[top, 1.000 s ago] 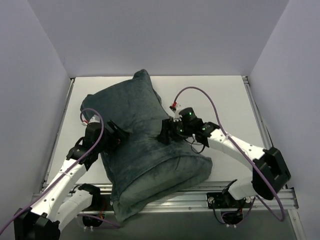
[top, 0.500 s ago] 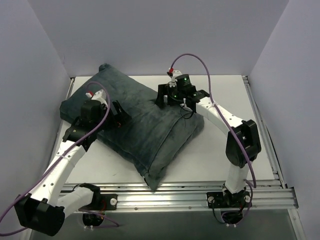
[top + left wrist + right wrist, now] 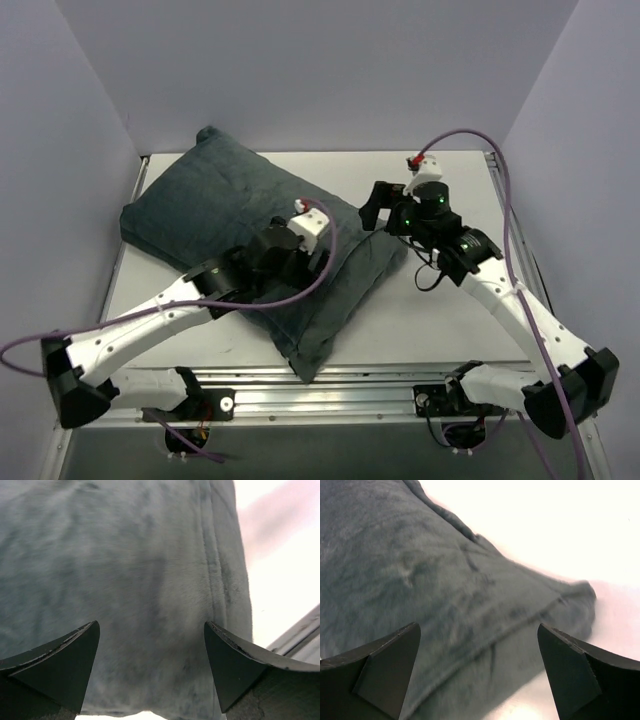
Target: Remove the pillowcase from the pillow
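Observation:
The pillowcase (image 3: 200, 215) shows its dark grey-teal plush face and lies flat on the table, running diagonally from the back left to the near middle. It fully covers the pillow, so no white cushion and no zebra stripes show. My left gripper (image 3: 315, 262) is open and hovers over the case's right half; the left wrist view shows plush (image 3: 150, 570) between its fingertips (image 3: 151, 625) and a seam along the right edge. My right gripper (image 3: 375, 205) is open and empty just off the case's right edge; its view (image 3: 479, 626) shows the case (image 3: 420, 570) and a corner.
The white table (image 3: 450, 310) is walled at the back and both sides. A metal rail (image 3: 380, 385) runs along the near edge and also shows in the left wrist view (image 3: 300, 635). Purple cables loop over both arms.
The pillow in its case has gone from hanging over the near rail to lying flat at the back left. Both grippers have left the fabric; the left has swung right, the right has drawn back right.

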Controlling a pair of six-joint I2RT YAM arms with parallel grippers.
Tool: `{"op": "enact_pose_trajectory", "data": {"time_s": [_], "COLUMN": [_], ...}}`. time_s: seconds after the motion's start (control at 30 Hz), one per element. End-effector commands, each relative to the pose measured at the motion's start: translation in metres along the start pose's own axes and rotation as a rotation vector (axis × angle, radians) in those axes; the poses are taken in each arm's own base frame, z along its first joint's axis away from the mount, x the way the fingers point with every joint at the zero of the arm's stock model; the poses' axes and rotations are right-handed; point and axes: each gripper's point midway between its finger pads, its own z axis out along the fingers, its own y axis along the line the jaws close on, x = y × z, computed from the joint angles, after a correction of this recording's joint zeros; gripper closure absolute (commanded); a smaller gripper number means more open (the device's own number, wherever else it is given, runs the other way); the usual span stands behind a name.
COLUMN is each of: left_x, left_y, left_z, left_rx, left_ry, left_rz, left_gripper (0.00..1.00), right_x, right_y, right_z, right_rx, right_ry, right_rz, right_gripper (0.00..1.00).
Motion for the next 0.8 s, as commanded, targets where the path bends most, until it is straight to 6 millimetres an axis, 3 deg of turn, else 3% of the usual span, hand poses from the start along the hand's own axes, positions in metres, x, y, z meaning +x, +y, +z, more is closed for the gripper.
{"op": "enact_pose_trajectory", "data": {"time_s": [0.0, 0.13, 0.23, 0.4, 0.5, 0.73, 0.77], "left_x": [-0.022, -0.027, -0.026, -0.019, -0.020, -0.044, -0.045], "left_y": [-0.004, -0.032, -0.042, -0.034, -0.016, 0.005, 0.007], "left_z": [0.009, 0.034, 0.044, 0.053, 0.054, 0.040, 0.040], "left_rx": [-0.112, -0.121, -0.128, -0.201, -0.304, -0.365, -0.367], "left_ry": [-0.046, -0.034, -0.032, -0.021, -0.023, -0.078, -0.082], "left_rz": [0.143, 0.200, 0.216, 0.228, 0.238, 0.197, 0.193], "left_gripper": [0.06, 0.06, 0.06, 0.06, 0.03, 0.00, 0.06], "right_x": [0.019, 0.055, 0.065, 0.080, 0.086, 0.103, 0.096], "right_y": [-0.021, -0.029, -0.035, -0.036, -0.034, -0.013, -0.008], "right_z": [-0.024, -0.041, -0.053, -0.063, -0.061, -0.046, -0.043], "right_rx": [0.065, 0.048, 0.053, 0.026, 0.004, -0.103, -0.125], "right_ry": [-0.012, 0.040, 0.036, 0.024, 0.020, 0.072, 0.046], "right_rz": [0.093, 0.131, 0.160, 0.222, 0.245, 0.303, 0.309], "right_gripper": [0.02, 0.02, 0.02, 0.02, 0.03, 0.06, 0.06]}}
